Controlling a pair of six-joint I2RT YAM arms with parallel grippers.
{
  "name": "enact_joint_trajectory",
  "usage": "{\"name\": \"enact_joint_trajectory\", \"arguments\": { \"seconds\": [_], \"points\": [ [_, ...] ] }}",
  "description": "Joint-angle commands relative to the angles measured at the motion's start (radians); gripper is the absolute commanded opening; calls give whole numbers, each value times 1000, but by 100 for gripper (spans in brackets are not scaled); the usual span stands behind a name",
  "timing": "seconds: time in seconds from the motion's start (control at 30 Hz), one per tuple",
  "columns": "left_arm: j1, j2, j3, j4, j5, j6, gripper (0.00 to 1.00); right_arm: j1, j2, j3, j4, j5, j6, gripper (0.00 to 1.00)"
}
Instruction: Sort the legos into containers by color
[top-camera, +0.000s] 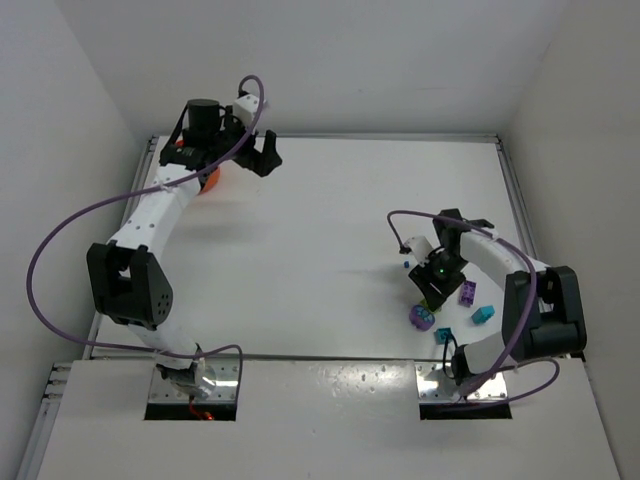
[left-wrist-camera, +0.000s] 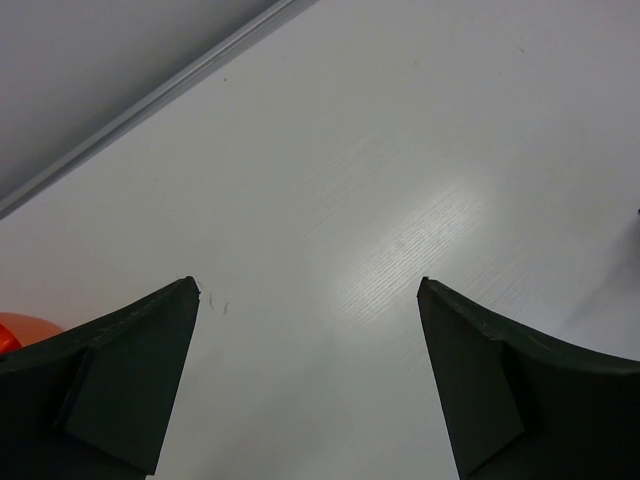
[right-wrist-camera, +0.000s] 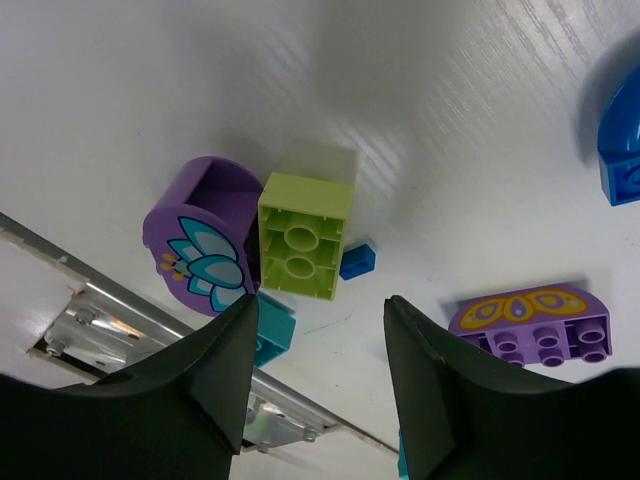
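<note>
The legos lie at the front right. In the right wrist view I see a lime green brick (right-wrist-camera: 305, 237) lying studs-down, a purple rounded piece (right-wrist-camera: 200, 235) touching its left side, a tiny blue bit (right-wrist-camera: 357, 262), a teal brick (right-wrist-camera: 272, 328), a purple butterfly brick (right-wrist-camera: 535, 322) and a blue piece (right-wrist-camera: 622, 150). My right gripper (right-wrist-camera: 322, 300) is open and empty just above them; it also shows in the top view (top-camera: 432, 292). My left gripper (top-camera: 262, 152) is open and empty at the far left, beside the orange bowl (top-camera: 207, 180), mostly hidden under the arm.
A metal rail (right-wrist-camera: 120, 320) runs along the table's near edge beside the legos. The bowl's rim (left-wrist-camera: 20, 328) shows at the left edge of the left wrist view. The back wall edge (left-wrist-camera: 150, 100) runs close behind the left gripper (left-wrist-camera: 306, 282).
</note>
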Motion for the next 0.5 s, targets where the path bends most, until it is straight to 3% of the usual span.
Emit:
{"name": "enact_joint_trajectory", "arguments": {
  "seconds": [0.0,0.47],
  "points": [
    [0,-41,-13,35,12,-11,98,-5,8,25,14,-20,6,54],
    [0,-50,-40,63,3,-11,98,-5,135,66,23,-29,-4,46]
  ]
}}
